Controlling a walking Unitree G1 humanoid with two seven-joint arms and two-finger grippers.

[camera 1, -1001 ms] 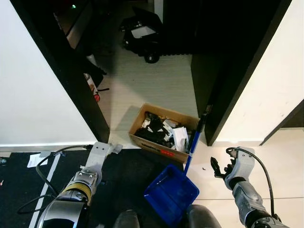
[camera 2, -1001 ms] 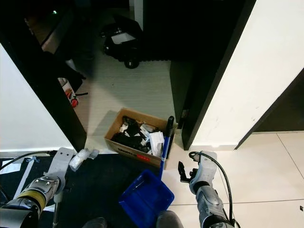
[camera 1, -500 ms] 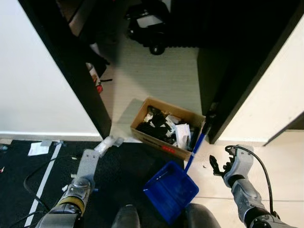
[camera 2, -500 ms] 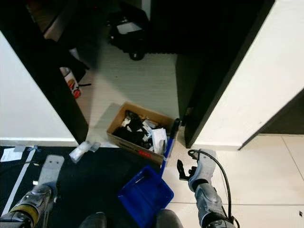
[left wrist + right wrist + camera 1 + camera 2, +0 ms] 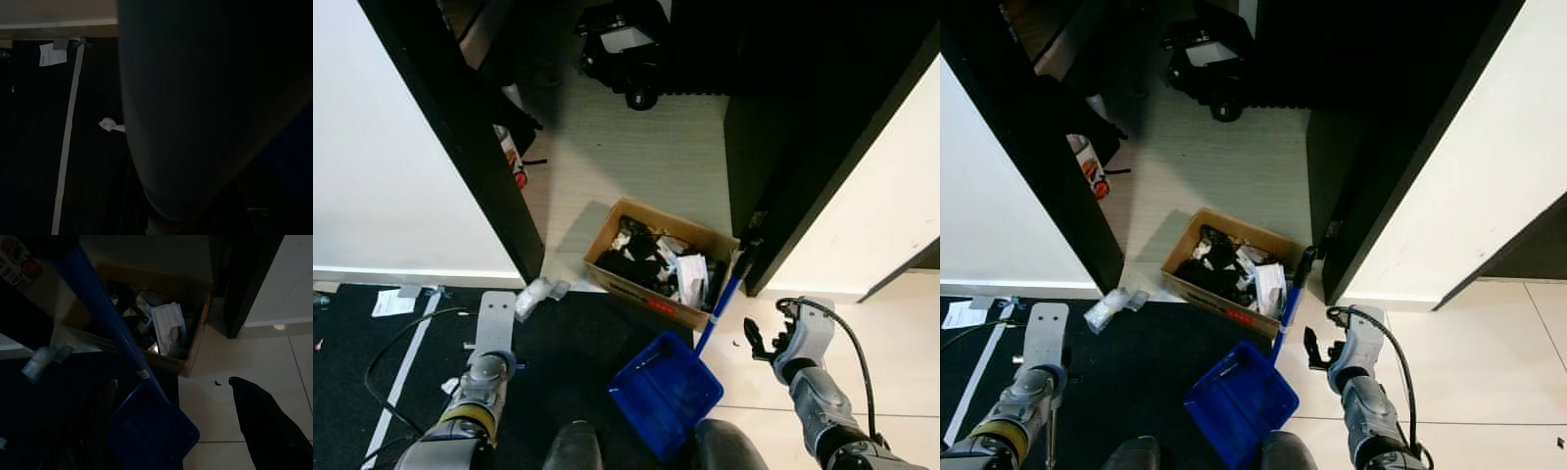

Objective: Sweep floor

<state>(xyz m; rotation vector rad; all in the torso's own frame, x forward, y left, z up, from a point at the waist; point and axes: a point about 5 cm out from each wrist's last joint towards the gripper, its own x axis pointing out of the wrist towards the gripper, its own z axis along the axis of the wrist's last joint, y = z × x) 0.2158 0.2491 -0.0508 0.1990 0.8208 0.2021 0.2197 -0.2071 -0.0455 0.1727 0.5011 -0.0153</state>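
The blue dustpan [image 5: 666, 392] sits at lower centre, its handle leaning on the cardboard box [image 5: 661, 264], while my right gripper [image 5: 762, 340] hovers just right of it, fingers spread, holding nothing

I look down through a dark-framed doorway [image 5: 460, 147] between white walls [image 5: 372, 176]. Pale floorboards [image 5: 646, 157] run beyond it, a black mat [image 5: 568, 333] lies in front, cream tiles [image 5: 891, 333] at its right edge.
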